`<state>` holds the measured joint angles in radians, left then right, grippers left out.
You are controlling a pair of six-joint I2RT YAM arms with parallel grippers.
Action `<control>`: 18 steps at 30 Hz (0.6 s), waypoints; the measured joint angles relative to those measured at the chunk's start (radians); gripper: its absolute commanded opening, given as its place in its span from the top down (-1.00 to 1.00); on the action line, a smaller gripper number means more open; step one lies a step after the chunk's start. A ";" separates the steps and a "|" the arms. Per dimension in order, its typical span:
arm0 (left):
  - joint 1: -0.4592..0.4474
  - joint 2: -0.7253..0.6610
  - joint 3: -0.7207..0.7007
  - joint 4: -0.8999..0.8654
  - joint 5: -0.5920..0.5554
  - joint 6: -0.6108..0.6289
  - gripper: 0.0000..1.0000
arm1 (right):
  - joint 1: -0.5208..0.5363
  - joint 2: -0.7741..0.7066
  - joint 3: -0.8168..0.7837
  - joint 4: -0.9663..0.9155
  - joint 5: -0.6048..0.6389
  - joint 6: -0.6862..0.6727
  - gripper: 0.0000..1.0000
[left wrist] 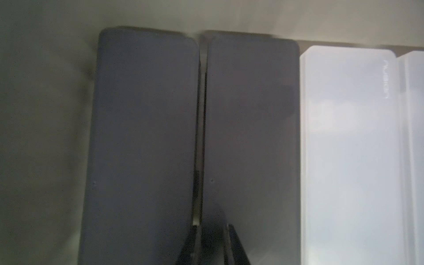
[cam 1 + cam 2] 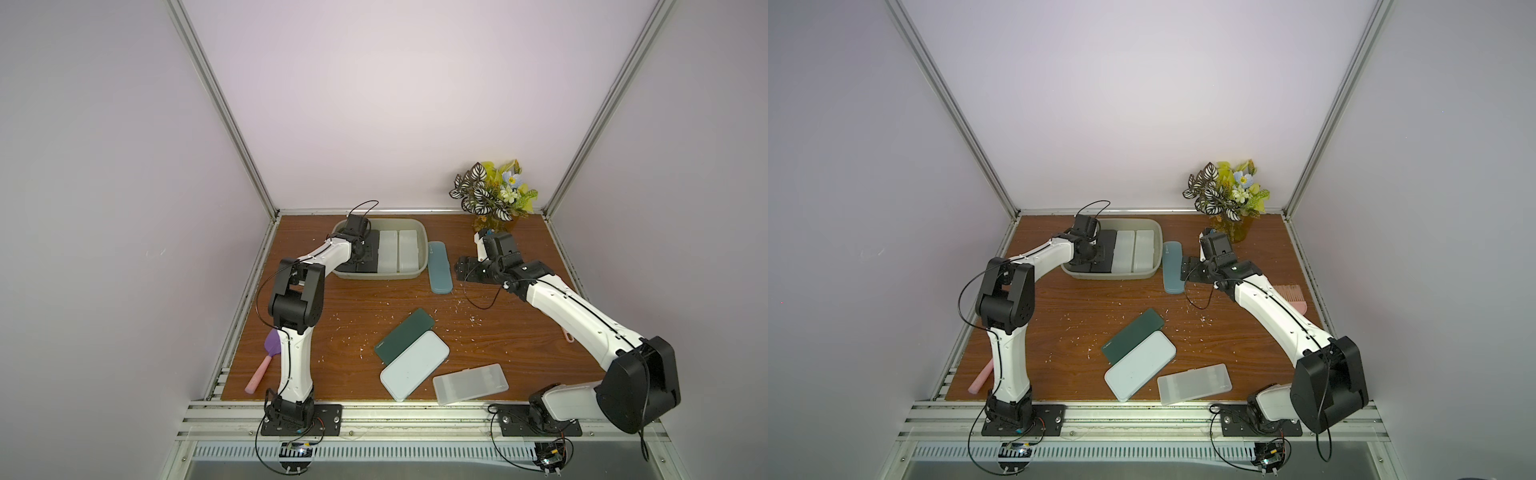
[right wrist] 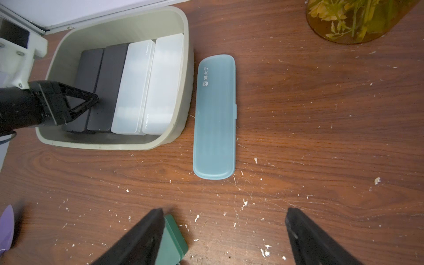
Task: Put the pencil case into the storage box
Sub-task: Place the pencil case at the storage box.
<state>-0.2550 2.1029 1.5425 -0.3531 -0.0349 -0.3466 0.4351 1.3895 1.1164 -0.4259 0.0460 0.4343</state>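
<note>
**Right wrist view: teal pencil case (image 3: pixel 214 117) on desk (image 3: pixel 298 137), outside storage box (image 3: pixel 184 75)**

The teal case lies flat, just beside the box's outer wall and parallel to it. Inside the box are two dark cases (image 3: pixel 107 87) and two frosted white cases (image 3: pixel 149 87), side by side. Left fingers (image 3: pixel 93 99) are partly closed inside the box, tip over the dark cases. Right fingers (image 3: pixel 142 236) are spread wide and empty, near the teal case. In both top views a green case (image 2: pixel 404 336), a pale case (image 2: pixel 414 365) and a clear case (image 2: pixel 470 383) lie near the desk front.
</note>
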 measured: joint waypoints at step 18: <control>0.000 -0.454 -0.064 -0.042 -0.014 0.005 -0.43 | 0.000 0.091 0.004 0.007 -0.002 0.016 -0.89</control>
<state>-0.2550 1.6493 1.4784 -0.3954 -0.0494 -0.3412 0.4351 1.4807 1.1206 -0.4187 0.0437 0.4500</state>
